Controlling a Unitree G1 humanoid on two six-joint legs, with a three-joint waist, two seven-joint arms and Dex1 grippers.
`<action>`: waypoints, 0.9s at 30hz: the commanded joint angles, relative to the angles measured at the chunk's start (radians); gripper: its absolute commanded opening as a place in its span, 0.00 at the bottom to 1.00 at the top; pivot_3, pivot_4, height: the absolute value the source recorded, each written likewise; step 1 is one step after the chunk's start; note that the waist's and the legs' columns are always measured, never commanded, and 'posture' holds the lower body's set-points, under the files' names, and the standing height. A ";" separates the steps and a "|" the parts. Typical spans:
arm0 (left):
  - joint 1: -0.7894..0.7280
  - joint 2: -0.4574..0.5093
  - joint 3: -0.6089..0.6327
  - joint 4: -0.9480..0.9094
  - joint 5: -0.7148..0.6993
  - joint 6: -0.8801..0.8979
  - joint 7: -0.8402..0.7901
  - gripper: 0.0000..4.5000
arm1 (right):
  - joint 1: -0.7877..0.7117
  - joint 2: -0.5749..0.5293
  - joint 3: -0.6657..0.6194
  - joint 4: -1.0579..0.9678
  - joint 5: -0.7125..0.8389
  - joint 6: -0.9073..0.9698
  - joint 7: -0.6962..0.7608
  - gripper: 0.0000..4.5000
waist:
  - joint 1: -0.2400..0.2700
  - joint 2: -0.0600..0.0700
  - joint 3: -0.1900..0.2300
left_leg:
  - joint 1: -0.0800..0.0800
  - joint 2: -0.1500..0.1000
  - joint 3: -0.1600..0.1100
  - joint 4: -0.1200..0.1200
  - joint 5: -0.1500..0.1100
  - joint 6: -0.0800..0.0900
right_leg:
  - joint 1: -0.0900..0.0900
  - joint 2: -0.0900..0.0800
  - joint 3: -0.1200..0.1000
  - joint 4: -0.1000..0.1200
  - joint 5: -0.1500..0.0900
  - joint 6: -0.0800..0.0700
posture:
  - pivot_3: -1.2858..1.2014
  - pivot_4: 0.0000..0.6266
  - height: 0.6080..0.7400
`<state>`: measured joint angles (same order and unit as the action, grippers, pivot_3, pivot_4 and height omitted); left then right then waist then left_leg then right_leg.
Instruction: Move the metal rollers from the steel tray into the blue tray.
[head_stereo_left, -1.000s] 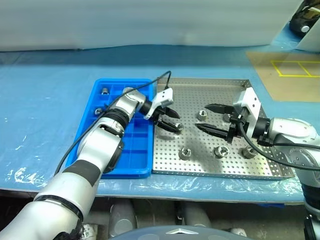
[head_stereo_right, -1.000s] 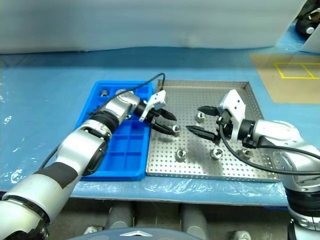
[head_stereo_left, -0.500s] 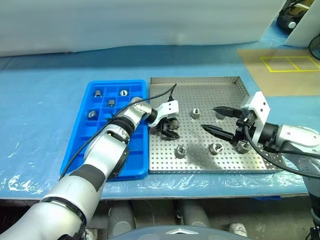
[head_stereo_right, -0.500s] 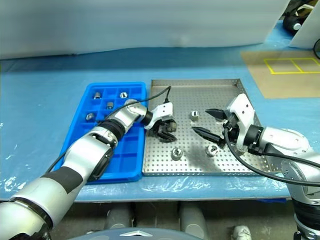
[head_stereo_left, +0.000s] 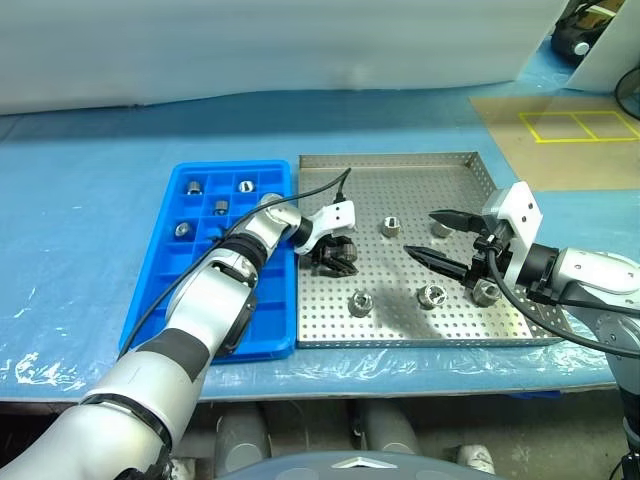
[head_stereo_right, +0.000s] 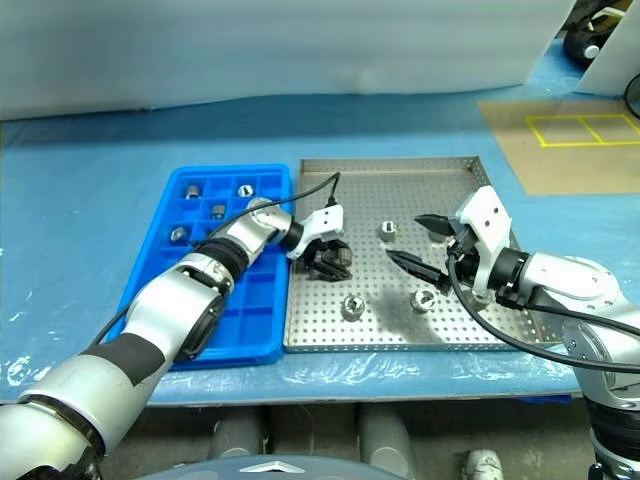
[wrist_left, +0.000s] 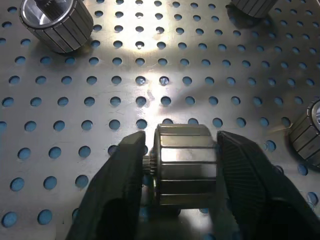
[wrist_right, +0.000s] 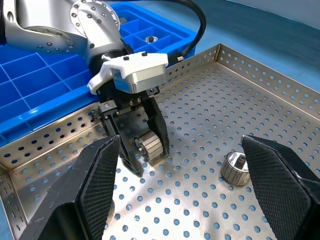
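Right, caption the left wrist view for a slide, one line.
Left gripper shut on a metal roller lying on the steel tray, three more rollers nearby.

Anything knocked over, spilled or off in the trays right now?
Nothing stands out. Loose rollers sit upright on the steel tray, others sit in the blue tray compartments, and the left gripper is closed squarely on one roller.

We are seeing open perforated floor at twelve o'clock in the steel tray (head_stereo_left: 420, 172); loose metal rollers (head_stereo_left: 359, 303) are crowding six o'clock.
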<state>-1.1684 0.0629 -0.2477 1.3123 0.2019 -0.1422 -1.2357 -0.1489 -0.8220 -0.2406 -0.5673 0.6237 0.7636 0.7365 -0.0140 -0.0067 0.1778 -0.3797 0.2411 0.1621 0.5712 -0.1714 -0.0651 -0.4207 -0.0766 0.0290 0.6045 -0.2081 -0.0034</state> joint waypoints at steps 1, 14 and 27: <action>0.001 0.006 0.012 0.001 -0.001 0.009 -0.022 0.48 | -0.015 -0.006 -0.002 -0.012 -0.005 -0.026 0.000 0.89 | 0.000 0.000 0.000 | 0.000 0.000 0.000 0.000 0.000 0.000 | 0.000 0.000 0.000 0.000 0.000 0.000 | 0.32 0.24 1.00; -0.106 0.067 0.157 -0.095 -0.150 0.003 -0.148 0.30 | -0.088 -0.001 0.062 0.056 -0.031 -0.061 0.040 0.89 | 0.000 0.000 0.001 | -0.002 0.000 0.002 -0.001 0.000 0.000 | -0.004 0.000 0.000 0.001 0.000 0.000 | 0.35 0.24 1.00; -0.033 0.506 0.311 -0.438 -0.339 0.340 -0.308 0.30 | -0.408 0.120 0.328 0.375 -0.148 -0.229 0.234 0.89 | 0.016 0.001 0.001 | -0.001 0.000 0.003 -0.009 0.004 -0.008 | -0.009 0.001 -0.001 0.002 0.000 0.000 | 0.48 0.24 1.00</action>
<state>-1.2305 0.5382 0.0425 0.9575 -0.1049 0.1455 -1.5289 -0.5205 -0.7148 0.0684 -0.2120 0.4917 0.5795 0.9367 0.0019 -0.0062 0.1791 -0.3801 0.2419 0.1654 0.5610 -0.1669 -0.0729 -0.4301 -0.0758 0.0277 0.6065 -0.2081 -0.0037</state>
